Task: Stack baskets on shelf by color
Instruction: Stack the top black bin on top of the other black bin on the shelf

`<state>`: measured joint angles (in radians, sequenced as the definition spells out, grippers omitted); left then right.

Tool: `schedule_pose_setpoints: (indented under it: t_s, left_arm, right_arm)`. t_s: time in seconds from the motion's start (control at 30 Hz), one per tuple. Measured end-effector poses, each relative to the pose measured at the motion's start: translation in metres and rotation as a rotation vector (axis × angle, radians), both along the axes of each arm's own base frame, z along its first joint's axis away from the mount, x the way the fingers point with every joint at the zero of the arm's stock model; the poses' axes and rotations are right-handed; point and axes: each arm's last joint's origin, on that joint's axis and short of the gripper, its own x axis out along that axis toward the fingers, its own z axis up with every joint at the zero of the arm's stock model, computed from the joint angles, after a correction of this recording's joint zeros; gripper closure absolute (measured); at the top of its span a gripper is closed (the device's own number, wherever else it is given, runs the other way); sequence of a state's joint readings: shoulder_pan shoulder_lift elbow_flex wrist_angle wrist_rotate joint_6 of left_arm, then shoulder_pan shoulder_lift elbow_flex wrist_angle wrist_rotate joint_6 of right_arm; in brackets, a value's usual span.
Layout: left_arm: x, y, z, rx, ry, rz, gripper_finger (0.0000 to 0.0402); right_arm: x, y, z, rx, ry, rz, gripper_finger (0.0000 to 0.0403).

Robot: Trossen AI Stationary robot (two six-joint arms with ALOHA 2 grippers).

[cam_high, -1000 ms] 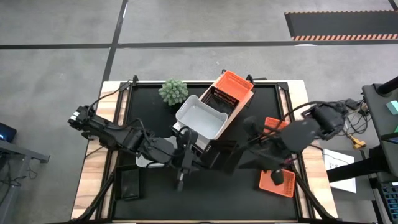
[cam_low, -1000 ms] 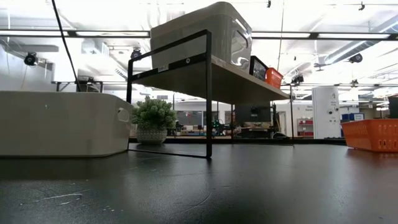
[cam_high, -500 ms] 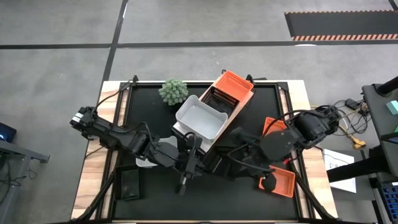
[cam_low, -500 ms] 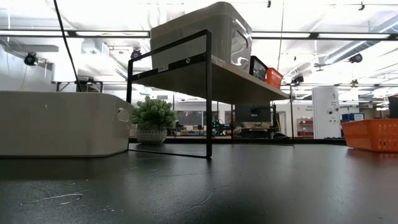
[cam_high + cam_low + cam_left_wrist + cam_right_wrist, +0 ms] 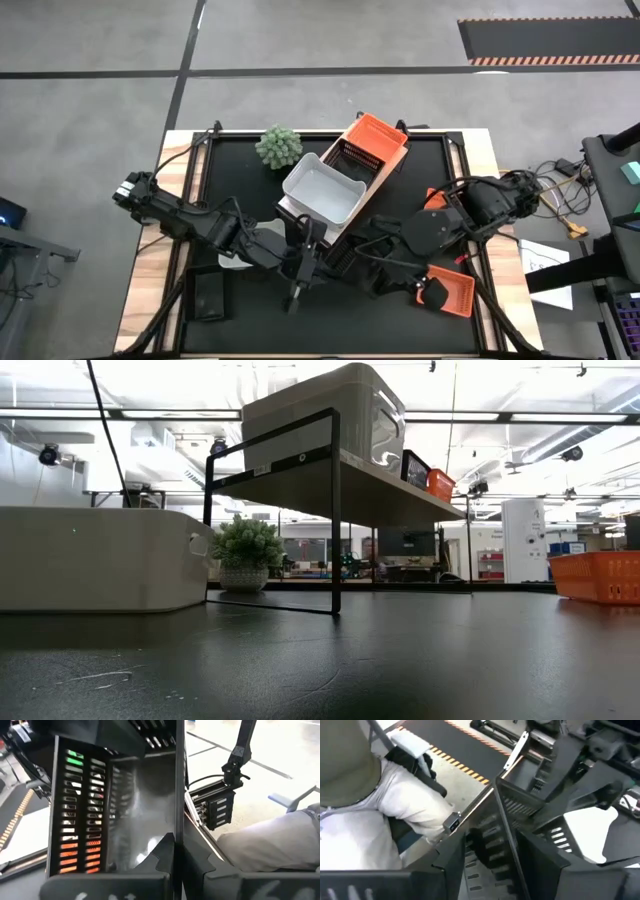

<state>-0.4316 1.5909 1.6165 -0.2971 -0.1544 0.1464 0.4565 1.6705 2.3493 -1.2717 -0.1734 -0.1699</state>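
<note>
Your left gripper (image 5: 175, 851) clamps the black slatted plastic basket's (image 5: 100, 815) wall; your right gripper (image 5: 492, 845) apparently straddles it, fingers apart, unseen from overhead.

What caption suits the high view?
Both pincers meet at a black basket beside the shelf holding white and orange baskets.

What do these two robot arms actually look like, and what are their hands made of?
Both arms are dark, almost black, built of jointed segments with black cables looping alongside. The left arm is slim; the right arm looks bulkier at its joints. Each ends in a hand of two flat, dark, angular fingers, matte plastic by the look.
</note>
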Motion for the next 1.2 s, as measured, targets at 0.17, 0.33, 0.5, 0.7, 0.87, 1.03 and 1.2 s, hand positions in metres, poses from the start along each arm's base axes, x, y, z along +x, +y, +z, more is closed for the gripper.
schedule_pose_setpoints:
  t_s: [0.17, 0.33, 0.5, 0.7, 0.87, 1.03, 1.2]
  left_arm:
    - [0.000, 0.000, 0.000, 0.022, -0.008, -0.005, 0.0401]
    - [0.001, 0.002, 0.003, 0.016, -0.028, 0.003, 0.0370]
    - [0.000, 0.002, 0.004, 0.042, -0.043, -0.005, 0.0315]
    - [-0.009, 0.007, 0.018, 0.055, -0.095, -0.003, 0.0268]
    - [-0.020, 0.013, 0.031, 0.122, -0.156, -0.006, 0.0260]
    - [-0.029, 0.017, 0.039, 0.220, -0.220, -0.026, 0.0261]
    - [-0.027, 0.016, 0.036, 0.261, -0.253, -0.040, 0.0261]
  right_arm:
    - [0.001, 0.002, -0.003, -0.002, 0.015, 0.058, 0.0301]
    - [0.001, 0.002, -0.004, -0.027, 0.004, 0.090, 0.0379]
    - [0.000, 0.001, -0.006, -0.071, 0.000, 0.113, 0.0390]
    - [-0.006, -0.003, -0.006, -0.146, -0.012, 0.162, 0.0394]
    - [-0.016, -0.013, -0.005, -0.258, -0.018, 0.159, 0.0395]
    - [-0.022, -0.031, -0.005, -0.305, 0.035, 0.138, 0.0395]
    - [-0.027, -0.053, 0.001, -0.356, -0.022, 0.119, 0.0395]
